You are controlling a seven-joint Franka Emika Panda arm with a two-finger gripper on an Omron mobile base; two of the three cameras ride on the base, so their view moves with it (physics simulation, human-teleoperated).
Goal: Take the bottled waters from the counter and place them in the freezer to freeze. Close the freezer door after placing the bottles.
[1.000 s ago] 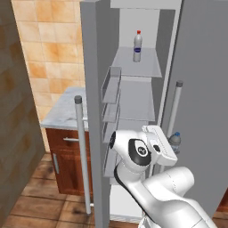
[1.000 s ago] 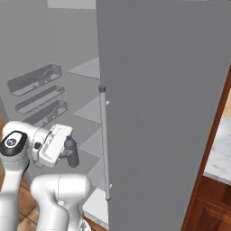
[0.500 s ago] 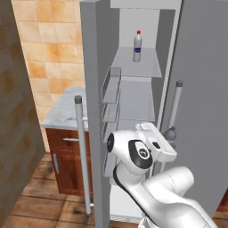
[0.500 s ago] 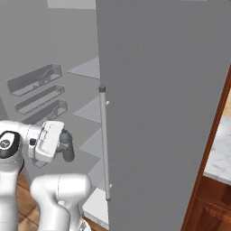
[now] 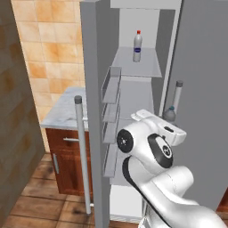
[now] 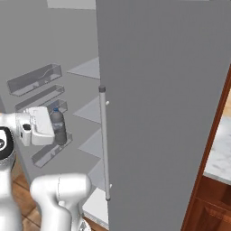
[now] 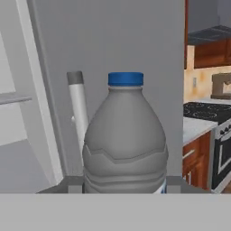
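One bottled water (image 5: 137, 46), red-capped with a blue label, stands upright on an upper shelf inside the open freezer (image 5: 136, 67). The other bottle (image 6: 57, 127), greyish with a blue cap (image 7: 125, 79), is upright in my gripper (image 6: 50, 131), which is shut on it in front of the freezer's middle shelves. In the left base view its cap (image 5: 169, 114) pokes up behind my hand (image 5: 171, 132). The freezer door (image 5: 91, 89) stands wide open on the left, with its bins (image 5: 111, 111) facing inward and its bar handle (image 5: 82, 156) outside. The marble counter (image 5: 60, 118) lies behind that door.
The closed twin door (image 6: 167, 103) with its long bar handle (image 6: 103, 140) stands right of the opening, and that handle (image 7: 79, 108) is close beside the held bottle. A black stovetop (image 7: 203, 110) and wooden cabinets (image 7: 196, 158) lie further right.
My hand has lifted the blue-capped bottle higher in front of the freezer opening. The red-capped bottle on the shelf and the door have not moved.
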